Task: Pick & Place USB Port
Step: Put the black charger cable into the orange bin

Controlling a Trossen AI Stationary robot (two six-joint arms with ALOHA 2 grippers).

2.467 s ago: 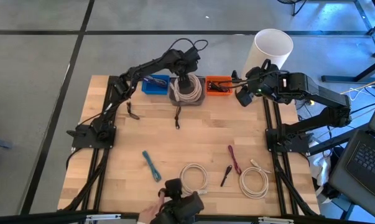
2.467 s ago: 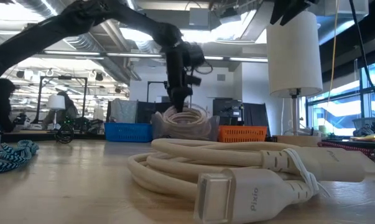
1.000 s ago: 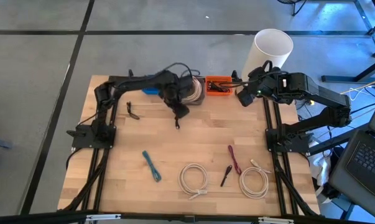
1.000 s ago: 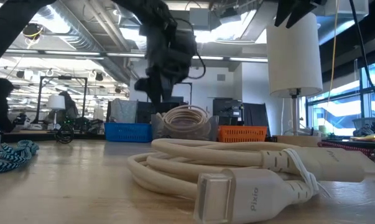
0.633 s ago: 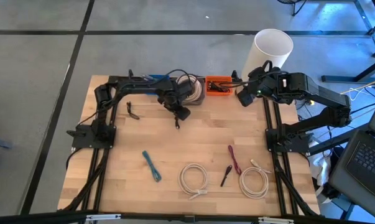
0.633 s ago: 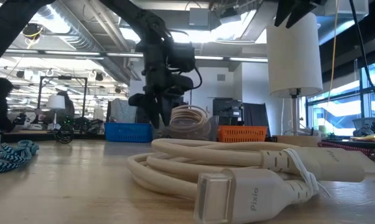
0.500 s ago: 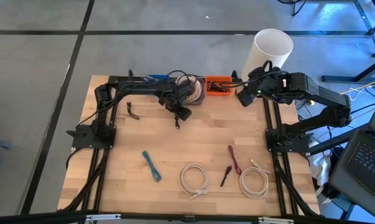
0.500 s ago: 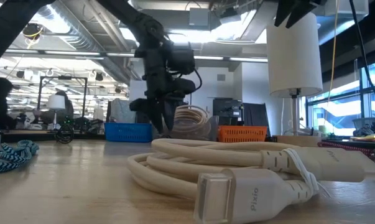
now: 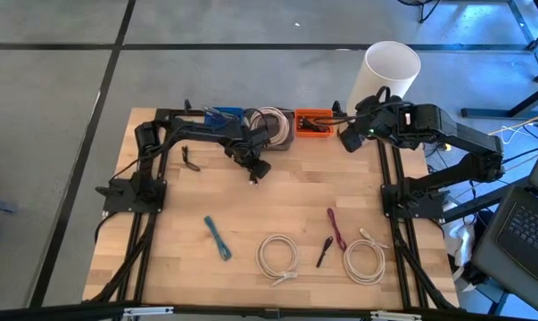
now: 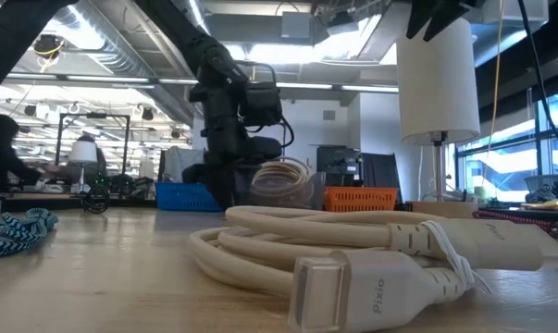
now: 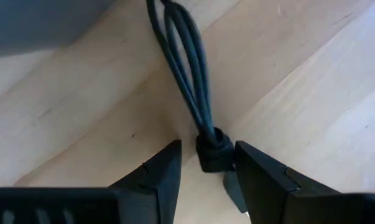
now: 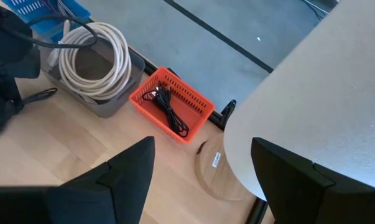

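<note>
The left gripper [image 11: 206, 171] is straddling the black cable [image 11: 184, 68] on the table [image 9: 295, 192], upper centre of the high view, fingers [image 11: 159, 177] apart around its bundled end; its plug is hidden below. The right gripper [image 9: 349, 140] is waiting open, upper right

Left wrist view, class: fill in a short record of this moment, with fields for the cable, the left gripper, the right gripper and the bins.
cable: black bundled cable lying on the wooden table, tied by a band near its plug
left gripper: left gripper low over the table, fingers either side of the cable's tied end
right gripper: right gripper open, beside the white cylinder
bins: blue bin, grey bin with a white coil, orange basket with black cables
</note>
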